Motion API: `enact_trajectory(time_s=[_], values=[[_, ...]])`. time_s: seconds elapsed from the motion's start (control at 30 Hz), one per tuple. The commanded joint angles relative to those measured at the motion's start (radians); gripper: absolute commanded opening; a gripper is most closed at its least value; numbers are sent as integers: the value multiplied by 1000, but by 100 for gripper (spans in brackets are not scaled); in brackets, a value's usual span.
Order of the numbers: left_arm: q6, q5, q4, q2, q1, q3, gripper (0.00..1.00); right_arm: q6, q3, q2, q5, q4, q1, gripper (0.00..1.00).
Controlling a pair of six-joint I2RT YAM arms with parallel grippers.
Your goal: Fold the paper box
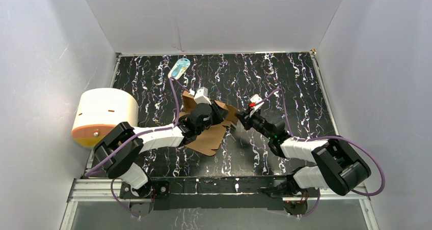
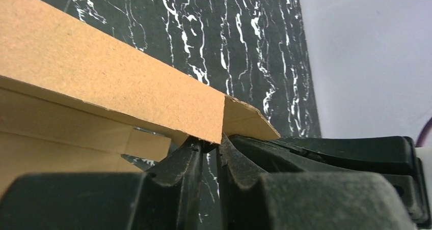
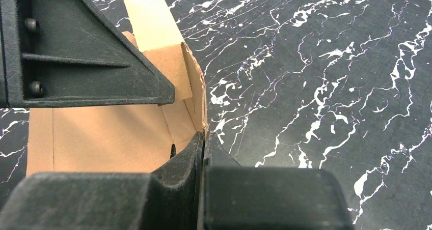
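As it lies, paper box (image 1: 206,141) runs roughly near-to-far.

Both arms reach forward from their bases and bend inward, so the two wrists meet near the middle, tips almost facing each other. The left arm (image 1: 158,136) runs low and slanted toward the right, its wrist tilted down. The left gripper (image 2: 210,143) has its fingers (image 2: 178,164) drawn nearly together, with only a thin slit between them, empty and close to an edge of the paper box (image 2: 102,72). The right arm (image 1: 305,148) folds at the elbow and points left. The right gripper (image 3: 203,138) has its fingers pressed tight on a corner of that same sheet, just beside the left one
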Motion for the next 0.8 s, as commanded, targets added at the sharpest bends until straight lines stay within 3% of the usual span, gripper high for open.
enact_trajectory(time_s=[0.0,0.37,0.77], values=[[180,-132,-59,-12,0,30,16,-17,19,-23,-17,53,0,3],[328,-288,5,23,-12,-15,23,-17,23,-11,-75,55,0,3],[297,-392,49,39,-19,-58,25,-17,37,7,-134,47,0,3]])
